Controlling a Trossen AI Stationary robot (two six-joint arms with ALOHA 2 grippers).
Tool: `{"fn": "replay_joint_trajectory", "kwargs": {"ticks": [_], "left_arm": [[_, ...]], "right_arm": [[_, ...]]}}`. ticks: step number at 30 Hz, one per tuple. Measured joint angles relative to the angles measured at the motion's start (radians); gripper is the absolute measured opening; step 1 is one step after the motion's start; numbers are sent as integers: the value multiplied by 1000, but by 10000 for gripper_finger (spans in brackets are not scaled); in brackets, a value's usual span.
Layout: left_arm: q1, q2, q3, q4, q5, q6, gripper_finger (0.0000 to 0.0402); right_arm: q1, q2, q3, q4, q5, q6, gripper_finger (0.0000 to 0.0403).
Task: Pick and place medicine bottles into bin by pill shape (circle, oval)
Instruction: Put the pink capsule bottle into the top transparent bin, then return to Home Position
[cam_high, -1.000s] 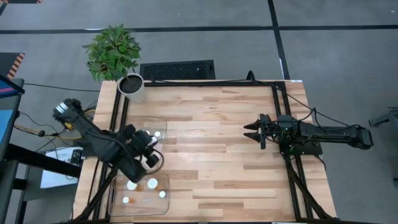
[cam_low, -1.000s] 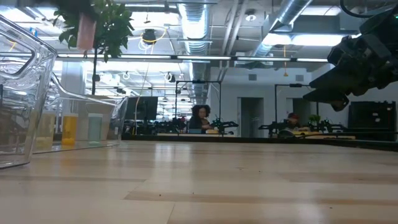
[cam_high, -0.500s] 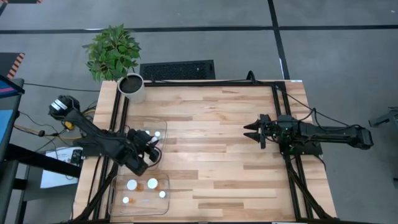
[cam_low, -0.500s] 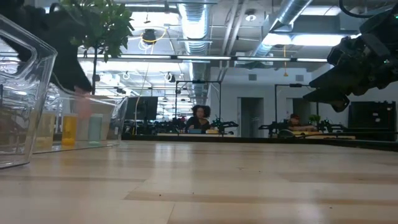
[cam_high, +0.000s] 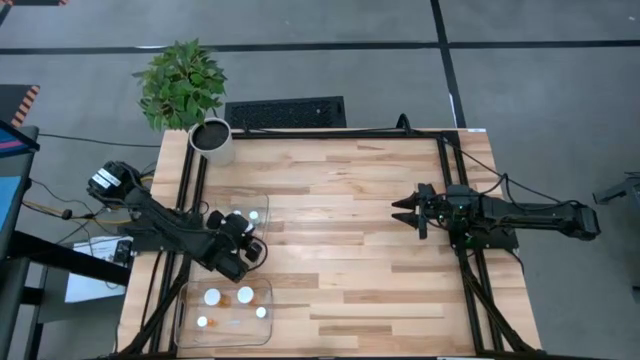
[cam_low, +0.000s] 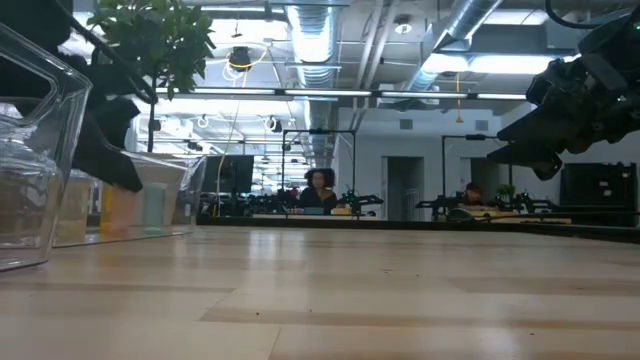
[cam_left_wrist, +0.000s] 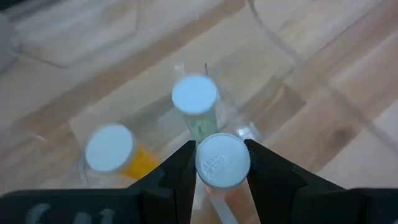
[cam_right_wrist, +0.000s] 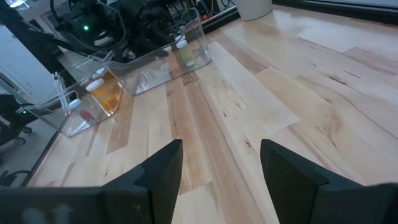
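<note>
Two clear bins stand at the table's left. The far bin (cam_high: 262, 203) holds two medicine bottles with white caps, one greenish (cam_left_wrist: 194, 95) and one orange (cam_left_wrist: 110, 147). Several more bottles stand in the near bin (cam_high: 186, 300). My left gripper (cam_high: 248, 250) reaches down into the far bin, shut on another bottle (cam_left_wrist: 222, 160); in the low view it shows as a dark shape (cam_low: 100, 150) behind the bin wall. My right gripper (cam_high: 408, 213) hangs open over the table's right side, far from the bins, with nothing between its fingers (cam_right_wrist: 163, 168). My left gripper pinches the bottle between its two fingers, at the white cap's two opposite sides (cam_left_wrist: 200, 163). The fingers (cam_left_wrist: 264, 169) slant down into the far bin. The cap faces back along the fingers and the pinkish-red body (cam_left_wrist: 217, 198) points away below it. Whether the bottom rests on the bin floor, I cannot tell.
A white pot (cam_high: 212, 141) with a green plant (cam_high: 182, 82) stands at the far left corner, and a black grille (cam_high: 285, 112) lies beyond the far edge. Bare wood (cam_high: 340, 240) stretches between the two arms. People sit in the room behind (cam_low: 318, 190).
My left gripper has come down with the bottle, from high above the bins to low inside the far bin, and has rolled a little. It has stayed shut on the bottle.
</note>
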Motion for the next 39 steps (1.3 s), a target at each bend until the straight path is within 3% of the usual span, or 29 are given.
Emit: {"fn": "replay_joint_trajectory", "kwargs": {"ticks": [13, 26, 39], "left_arm": [[-2, 22, 13, 34, 15, 17, 122], [-2, 21, 14, 33, 27, 19, 229], [-2, 21, 117, -52, 33, 56, 241]], "right_arm": [[0, 0, 0, -1, 0, -1, 225], [0, 0, 0, -4, 0, -3, 225], [0, 0, 0, 1, 0, -2, 225]]}}
